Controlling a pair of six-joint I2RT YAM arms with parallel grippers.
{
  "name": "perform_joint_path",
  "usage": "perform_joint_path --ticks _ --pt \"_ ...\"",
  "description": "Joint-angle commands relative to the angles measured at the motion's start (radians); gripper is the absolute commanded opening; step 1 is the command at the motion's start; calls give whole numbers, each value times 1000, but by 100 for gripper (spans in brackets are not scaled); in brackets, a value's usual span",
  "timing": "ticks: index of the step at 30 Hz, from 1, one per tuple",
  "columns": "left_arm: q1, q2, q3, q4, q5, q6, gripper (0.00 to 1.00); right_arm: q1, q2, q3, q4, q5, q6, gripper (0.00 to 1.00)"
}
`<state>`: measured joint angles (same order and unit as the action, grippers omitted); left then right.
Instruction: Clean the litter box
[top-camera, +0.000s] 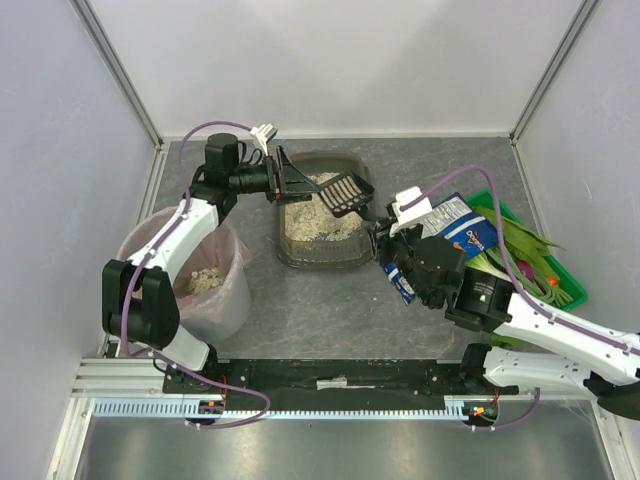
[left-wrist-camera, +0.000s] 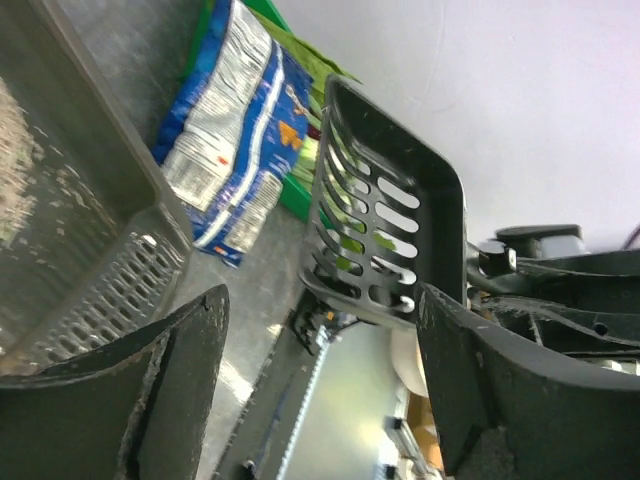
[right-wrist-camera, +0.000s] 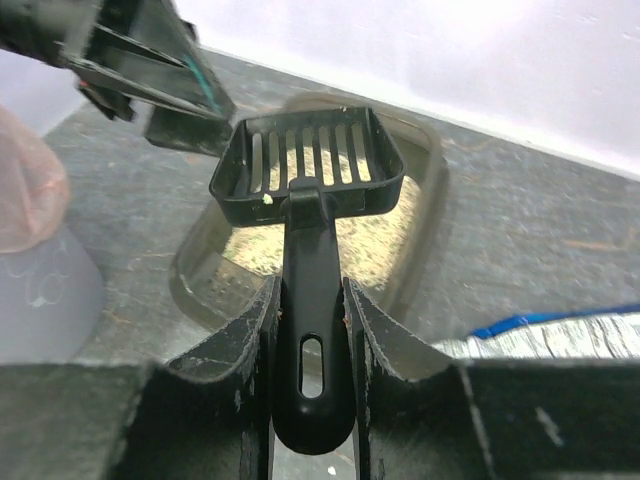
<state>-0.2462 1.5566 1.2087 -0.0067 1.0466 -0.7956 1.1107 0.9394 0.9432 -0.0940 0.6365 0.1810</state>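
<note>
The litter box (top-camera: 295, 255) is a dark grey-brown tray with pale granules (top-camera: 315, 225), at the table's middle; it also shows in the right wrist view (right-wrist-camera: 425, 200) and the left wrist view (left-wrist-camera: 90, 200). My right gripper (top-camera: 385, 225) is shut on the handle of a black slotted scoop (top-camera: 345, 193), holding its head above the box; the scoop (right-wrist-camera: 312, 170) looks nearly empty. My left gripper (top-camera: 300, 183) is open and empty, hovering over the box's far left side, close to the scoop head (left-wrist-camera: 385, 215).
A round translucent pink-lined bin (top-camera: 200, 275) with granules stands left of the box. A blue snack bag (top-camera: 455, 235) and a green crate of vegetables (top-camera: 540, 260) lie to the right. White walls close in the back and sides.
</note>
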Motion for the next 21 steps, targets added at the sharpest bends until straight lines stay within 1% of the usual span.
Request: perform_joint_path --ticks 1,2,3,5,7,9,10,11,12,14,15,16,17,18,20,21 --pt "-1 -75 100 -116 -146 237 82 0 -10 123 -183 192 109 0" --pt "-1 -85 130 -159 -164 263 85 0 -4 141 -220 202 124 0" --pt "-1 -95 138 -168 -181 304 86 0 2 178 -289 212 139 0" --pt "-2 -142 155 -170 -249 355 88 0 22 210 -349 230 184 0" --pt "-4 -180 169 -176 -319 392 88 -2 51 256 -420 230 218 0" --pt "-8 -245 192 -199 -376 464 88 -2 87 328 -498 220 236 0" --pt "-16 -265 198 -211 -445 493 88 -6 134 359 -527 215 242 0" --pt "-19 -291 204 -222 -479 556 88 -9 160 415 -553 206 245 0" --pt "-18 -337 200 -234 -541 585 88 -23 211 442 -591 171 245 0" --pt "-18 -387 164 -245 -630 654 89 -47 257 497 -616 123 255 0" --pt "-18 -435 143 -246 -724 667 90 -99 297 509 -615 24 256 0" --pt "-18 -457 120 -240 -768 673 91 -133 318 520 -612 -38 253 0" --pt "-16 -472 68 -233 -802 676 96 -167 343 545 -607 -93 246 0" --pt "-16 -487 42 -224 -822 676 97 -225 398 560 -604 -207 244 0" --pt "-8 -500 5 -225 -838 659 99 -256 461 627 -613 -270 236 0" --pt "-7 -497 5 -234 -839 648 99 -264 526 653 -622 -280 224 0"
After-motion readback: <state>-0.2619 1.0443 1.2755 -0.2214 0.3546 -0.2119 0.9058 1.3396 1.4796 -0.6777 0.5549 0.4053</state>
